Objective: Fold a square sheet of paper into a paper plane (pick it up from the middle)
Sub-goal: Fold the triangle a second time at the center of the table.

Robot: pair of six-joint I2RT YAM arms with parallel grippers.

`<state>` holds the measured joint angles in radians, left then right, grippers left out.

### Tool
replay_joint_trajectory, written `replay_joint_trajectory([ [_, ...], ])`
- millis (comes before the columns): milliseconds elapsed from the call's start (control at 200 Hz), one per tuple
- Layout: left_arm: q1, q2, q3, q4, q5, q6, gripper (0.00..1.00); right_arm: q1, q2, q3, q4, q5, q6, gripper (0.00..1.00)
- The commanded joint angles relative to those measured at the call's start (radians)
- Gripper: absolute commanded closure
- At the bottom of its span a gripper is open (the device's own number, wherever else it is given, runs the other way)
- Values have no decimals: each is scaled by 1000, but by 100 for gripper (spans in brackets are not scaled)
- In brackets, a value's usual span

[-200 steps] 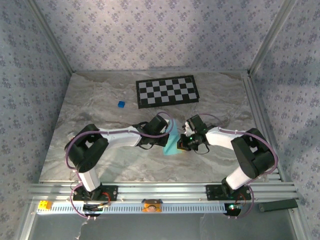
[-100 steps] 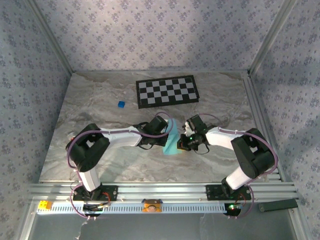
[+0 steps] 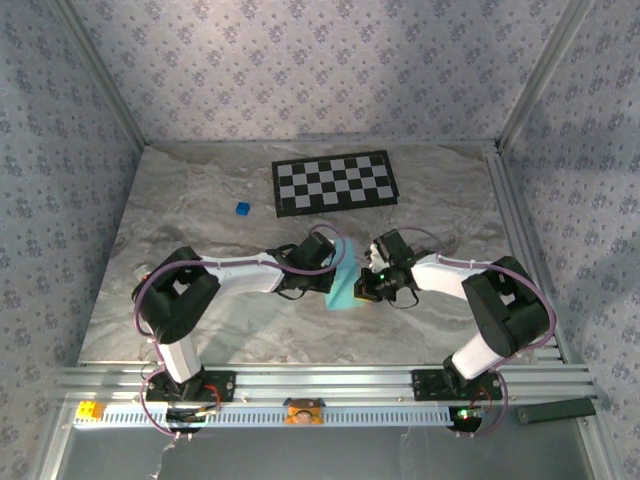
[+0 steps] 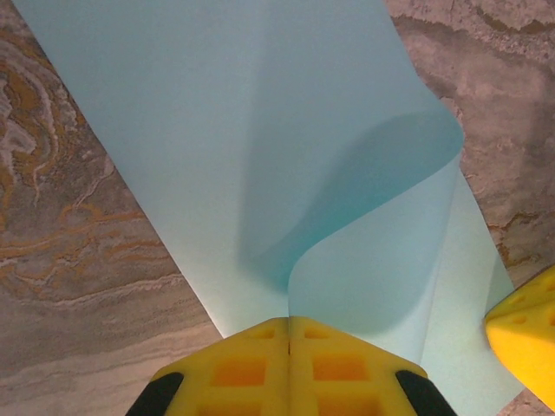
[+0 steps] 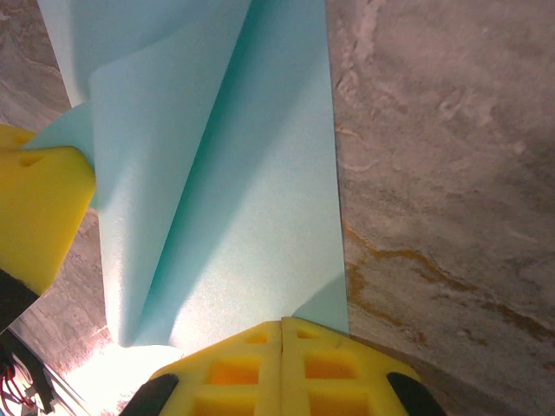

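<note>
Overhead view: light-blue square sheet of paper (image 3: pixel 343 288) at counter (image 3: pixel 200 230) centre between both arms; checkerboard (image 3: pixel 334 183) at 12 o'clock, small blue cube (image 3: pixel 241 208) at 10. Wrist views reveal left fingers (image 4: pixel 251 368) and right fingers (image 5: pixel 243 368) each pinched shut on a paper edge, sheet bowed.

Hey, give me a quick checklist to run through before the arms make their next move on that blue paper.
1. Left pincer shut on the square sheet of paper: ok.
2. Right pincer shut on the same sheet: ok.
3. Fold pressed into a sharp crease: not ok; the left wrist view shows a soft, rounded curl.
4. Paper edges lined up where the sheet doubles over: cannot tell.
5. Checkerboard and dark-blue cube apart from the sheet: ok.
</note>
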<state>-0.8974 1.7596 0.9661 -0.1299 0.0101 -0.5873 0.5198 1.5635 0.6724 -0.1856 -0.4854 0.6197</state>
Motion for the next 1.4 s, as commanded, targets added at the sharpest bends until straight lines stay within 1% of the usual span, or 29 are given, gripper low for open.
replay_joint_trajectory([
  [0,6,-3,-11,-10,-14,-17,98,8,25,-1,-72,63,-1,99],
  [110,8,1,-5,-15,-28,-4,97,8,26,-1,-72,63,-1,99],
  [315,8,12,3,-12,-20,11,97,8,26,-1,-76,64,-4,99],
  [960,8,19,-11,-1,-31,-1,97,9,26,-6,-75,67,1,99],
  [1214,8,-26,-30,10,-40,-6,97,10,23,-7,-74,69,1,99],
  [1394,8,-19,-32,33,-28,3,97,10,23,-7,-73,67,1,99],
])
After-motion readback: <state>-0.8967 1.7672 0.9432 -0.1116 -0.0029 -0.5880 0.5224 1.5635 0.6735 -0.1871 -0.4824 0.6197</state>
